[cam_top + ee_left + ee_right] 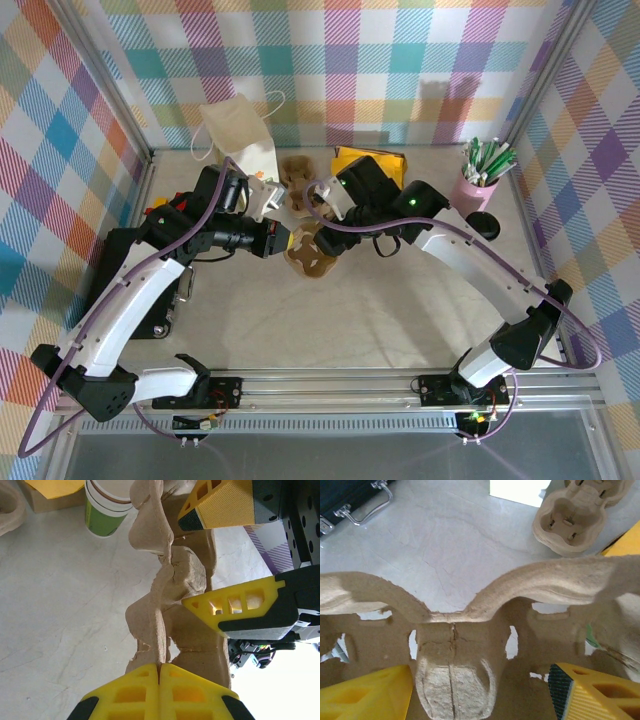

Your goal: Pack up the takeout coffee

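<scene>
1. Checked walls (400,60) enclose a pale counter (350,320); both arms meet mid-counter over a pulp cup carrier (312,255).
2. Left end effector (159,672): fingers pressed together on the carrier's rim, gripping it.
3. Right end effector (480,685): jaws wide apart, one either side of the carrier's central post, not clamped on it.
4. Takeout coffee (483,224): upright, long axis vertical, white lid uppermost, near mid-counter just beside the yellow bag, close to the carrier.
5. Governing relation: the coffee lies roughly beneath the right end effector; the right arm is judged the nearer and the freer to fetch it.
</scene>
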Controlling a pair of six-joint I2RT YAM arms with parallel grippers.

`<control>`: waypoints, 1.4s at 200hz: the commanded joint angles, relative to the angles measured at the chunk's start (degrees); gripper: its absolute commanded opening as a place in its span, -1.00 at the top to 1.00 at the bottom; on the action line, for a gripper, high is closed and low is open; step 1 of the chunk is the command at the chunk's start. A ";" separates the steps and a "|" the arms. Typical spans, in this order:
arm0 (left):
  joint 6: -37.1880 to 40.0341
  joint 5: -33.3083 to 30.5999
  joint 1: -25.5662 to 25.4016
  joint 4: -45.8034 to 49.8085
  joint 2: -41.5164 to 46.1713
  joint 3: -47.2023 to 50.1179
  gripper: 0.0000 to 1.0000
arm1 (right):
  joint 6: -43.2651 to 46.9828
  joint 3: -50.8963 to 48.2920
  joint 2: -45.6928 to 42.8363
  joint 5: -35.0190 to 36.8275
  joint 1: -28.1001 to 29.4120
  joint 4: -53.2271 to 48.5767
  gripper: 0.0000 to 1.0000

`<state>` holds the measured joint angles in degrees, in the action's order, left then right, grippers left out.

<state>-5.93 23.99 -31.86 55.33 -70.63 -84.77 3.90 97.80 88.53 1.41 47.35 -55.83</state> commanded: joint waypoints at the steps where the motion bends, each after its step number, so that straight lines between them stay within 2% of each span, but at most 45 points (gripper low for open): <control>1: 0.40 1.24 -0.31 -1.15 1.43 0.19 1.00 | -0.20 -1.57 -0.46 -2.94 0.55 1.89 -0.46; 41: -0.38 1.49 -0.31 -1.78 1.56 0.35 1.00 | -0.55 -2.83 -0.55 -2.86 0.64 2.68 -0.43; 63: -0.83 1.68 -0.31 -2.24 1.88 0.65 1.00 | -0.82 -3.58 -0.82 -2.82 0.64 3.48 -0.35; 98: -1.58 2.20 -0.31 -3.02 2.09 1.17 1.00 | -1.22 -5.49 -2.33 -2.29 0.64 5.85 -0.04; 125: -2.30 1.91 -0.31 -3.52 2.06 1.11 1.00 | -1.01 -6.97 -3.62 -1.71 0.63 6.79 0.06; 132: -2.64 1.34 -0.31 -3.56 2.01 0.78 0.84 | -1.03 -7.25 -3.92 -1.23 0.64 6.75 0.08; 144: -3.31 -0.34 -0.20 -3.26 1.67 -0.38 0.44 | -0.75 -7.98 -4.39 -0.27 0.63 6.29 0.09; 164: -5.59 -6.54 1.37 -1.59 0.50 -4.31 -0.05 | -0.87 -9.57 -5.33 1.65 0.46 5.68 0.17; 186: -8.92 -15.64 6.54 0.08 -1.88 -9.55 -0.38 | -1.57 -11.48 -6.52 1.93 0.06 5.04 0.19; 200: -10.68 -21.51 10.61 0.74 -4.79 -13.38 -0.48 | -1.85 -13.03 -7.52 1.78 -0.13 5.19 0.21; 238: -15.18 -30.88 20.84 -0.96 -16.75 -22.38 -0.49 | -0.91 -16.48 -9.90 0.48 -0.25 5.40 0.22; 280: -17.44 -36.82 25.60 -3.30 -30.20 -30.50 -0.38 | 0.45 -18.21 -12.05 -0.26 -0.24 4.35 0.23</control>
<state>-20.91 -7.14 -7.88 52.97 -95.31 -110.61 2.83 80.36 78.76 2.39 47.27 -50.57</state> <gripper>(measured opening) 0.701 0.388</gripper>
